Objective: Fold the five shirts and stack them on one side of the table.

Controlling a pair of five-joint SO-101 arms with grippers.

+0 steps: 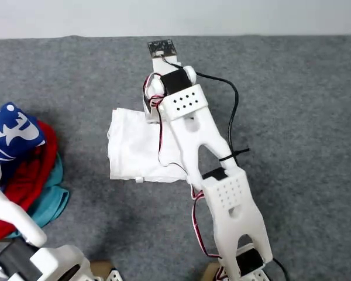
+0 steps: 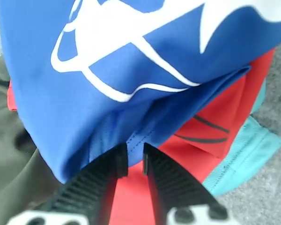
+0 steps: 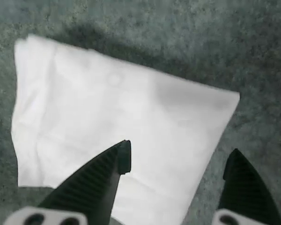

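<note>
**Open right claw straddling the white shirt's edge**

The white shirt (image 1: 131,146) is lying as a flat, folded, nearly square packet on the grey felt-like table cover (image 1: 292,117). It is slightly longer across than deep, with soft creases and one corner slightly ragged. The right gripper (image 3: 180,164) is hanging directly above it with its jaws spread wide and nothing in them. One ribbed black finger is sitting over the cloth, while the other is sitting over bare cover just past the shirt's edge. That edge is running between the jaws, and the next move depends on it. As I judge it, a straight descent and closure would pinch the folded border rather than a single layer.

Well to the left of the white shirt, the other garments are lying in a loose heap. The blue shirt (image 2: 107,70), with its white print, is sitting on top, the red shirt (image 1: 32,170) under it, and the teal shirt (image 1: 52,202) lowest and spilling outward. An olive shirt (image 2: 9,164) is showing beside them. The left gripper (image 2: 135,159) is sitting at that heap, its jaws drawn in to a narrow slit. The blue shirt's stitched hem is running into the slit, so it appears to be gripping that hem.

The right arm is plainly the nearer one to the white shirt. The thin knit is likely to sag and unfold if lifted by one border alone.
</note>
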